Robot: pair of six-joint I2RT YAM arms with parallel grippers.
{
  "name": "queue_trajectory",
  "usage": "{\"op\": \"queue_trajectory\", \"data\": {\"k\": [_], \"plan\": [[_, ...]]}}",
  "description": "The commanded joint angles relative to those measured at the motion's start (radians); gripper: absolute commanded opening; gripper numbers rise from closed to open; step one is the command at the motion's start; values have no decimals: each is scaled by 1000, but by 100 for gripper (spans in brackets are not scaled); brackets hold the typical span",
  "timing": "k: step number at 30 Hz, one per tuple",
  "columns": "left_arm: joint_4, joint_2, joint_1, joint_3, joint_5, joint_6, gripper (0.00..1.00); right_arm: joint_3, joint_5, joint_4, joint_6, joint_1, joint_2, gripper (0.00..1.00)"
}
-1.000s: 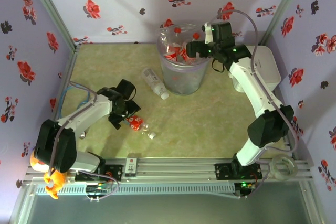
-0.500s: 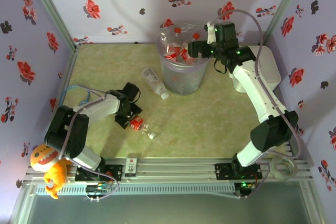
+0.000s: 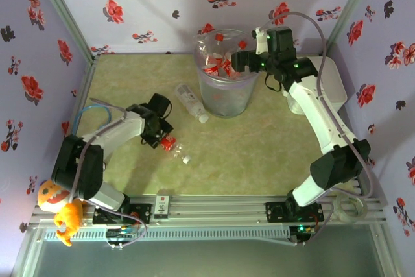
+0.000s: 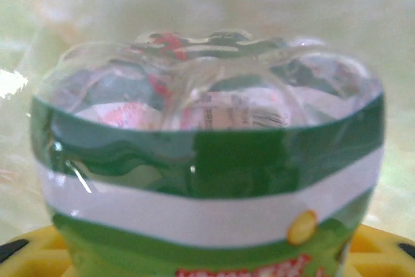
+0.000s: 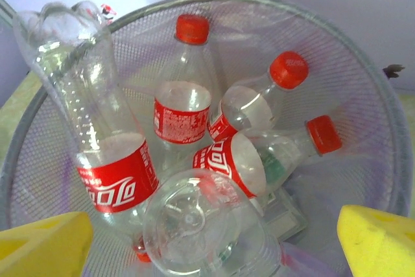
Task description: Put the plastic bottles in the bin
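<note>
A clear plastic bottle [image 3: 170,145] with a white cap lies on the green table; the left wrist view shows its green-and-white label [image 4: 207,186] close up. My left gripper [image 3: 162,138] is shut on it, with yellow pads [image 4: 382,254] at either side. A second bottle [image 3: 192,102], white-labelled, lies beside the bin [image 3: 224,98]. My right gripper [image 3: 237,61] hangs open over the bin's rim [image 5: 382,128], nothing between its yellow fingertips [image 5: 45,244]. Inside lie several red-labelled bottles [image 5: 181,111].
A white rounded box [image 3: 329,82] stands at the right behind my right arm. Flowered walls close in the table at the back and both sides. An orange toy [image 3: 55,204] and a tape roll [image 3: 347,207] sit by the front rail.
My left gripper has closed round the bottle on the table and shifted it slightly toward the back. The right gripper stays open over the bin, barely moved.
</note>
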Motion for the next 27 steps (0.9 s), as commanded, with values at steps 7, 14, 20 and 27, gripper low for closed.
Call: {"op": "queue_trajectory", "data": {"k": [7, 14, 20, 27], "plan": [[-61, -91, 76, 416, -24, 339, 52, 98, -300, -97, -60, 72, 5, 95], [273, -69, 107, 557, 183, 406, 46, 211, -436, -104, -37, 179, 100, 95], [398, -17, 108, 597, 319, 366, 42, 277, -491, -53, 27, 241, 181, 94], [508, -9, 96, 572, 372, 329, 41, 348, -501, -41, 63, 279, 275, 92]]}}
